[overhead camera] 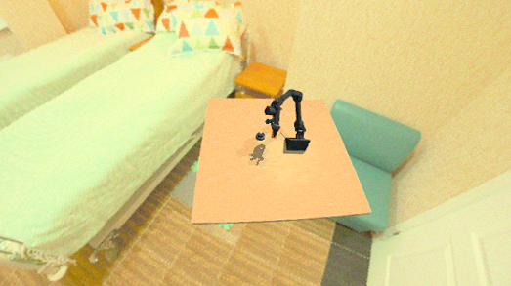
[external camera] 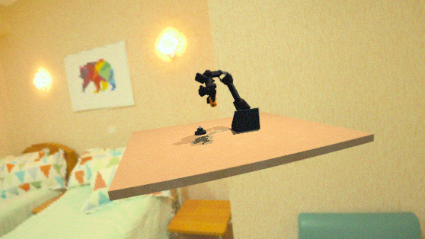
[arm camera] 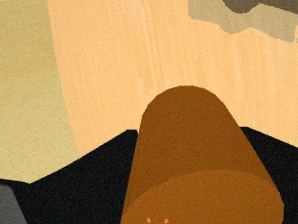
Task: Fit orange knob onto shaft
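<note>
The orange knob (overhead camera: 274, 135) (external camera: 213, 103) (arm camera: 195, 135) is held between the two black fingertips of my gripper (overhead camera: 274, 132) (external camera: 212, 101), well above the table. In the wrist view it fills the lower middle with a finger on each side. Its hole is not visible. The dark round pedestal (overhead camera: 260, 136) (external camera: 199, 132) stands on the table, with the small silver shaft (external camera: 199, 127) pointing up from it. In the top view the knob appears to the right of the pedestal; in the exterior view it is above and to the right. The shaft's flat side cannot be made out.
The arm's black base (overhead camera: 297, 143) (external camera: 245, 119) stands on the wooden table (overhead camera: 274, 195) (external camera: 171, 160) to the right of the pedestal. The arm's shadow falls beside the pedestal. Beds, a nightstand and a green seat are beyond the table.
</note>
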Tool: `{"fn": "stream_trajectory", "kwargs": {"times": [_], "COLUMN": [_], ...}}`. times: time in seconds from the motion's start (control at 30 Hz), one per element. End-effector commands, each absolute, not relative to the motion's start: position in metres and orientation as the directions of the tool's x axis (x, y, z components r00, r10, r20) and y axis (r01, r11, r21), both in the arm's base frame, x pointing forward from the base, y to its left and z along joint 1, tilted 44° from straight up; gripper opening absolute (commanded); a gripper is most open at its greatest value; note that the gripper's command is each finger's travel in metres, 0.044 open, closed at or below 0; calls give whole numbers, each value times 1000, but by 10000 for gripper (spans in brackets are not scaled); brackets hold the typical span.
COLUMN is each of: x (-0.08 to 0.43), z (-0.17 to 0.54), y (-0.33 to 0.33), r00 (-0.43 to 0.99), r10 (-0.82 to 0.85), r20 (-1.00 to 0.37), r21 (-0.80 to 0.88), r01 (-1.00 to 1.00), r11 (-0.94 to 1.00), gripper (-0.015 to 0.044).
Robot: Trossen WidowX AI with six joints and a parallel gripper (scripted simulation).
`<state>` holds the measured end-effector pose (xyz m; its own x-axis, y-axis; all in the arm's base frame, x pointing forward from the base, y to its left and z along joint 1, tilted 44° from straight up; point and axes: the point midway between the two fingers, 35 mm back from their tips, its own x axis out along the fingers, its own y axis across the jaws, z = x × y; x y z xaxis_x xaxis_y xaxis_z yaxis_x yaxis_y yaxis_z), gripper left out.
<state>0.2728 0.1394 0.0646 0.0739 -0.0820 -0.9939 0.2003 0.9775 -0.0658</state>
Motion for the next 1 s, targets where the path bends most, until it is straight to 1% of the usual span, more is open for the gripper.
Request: {"fn": "stream_trajectory", "kwargs": {"times": [0.0,0.27,0.47,0.83,0.97], "x": [276,284,284,284,284], "z": [71,80,80,79,75], "y": [147,160,160,156,154], "r00": [96,127,129,147,137], "r10": [4,167,175,283,259], "r20": [-995,-978,-976,-948,-956], "r21": [22,187,195,305,280], "r01": [188,168,167,152,164], "r11": [982,968,966,940,946], "gripper": [0,0,0,0,0]}}
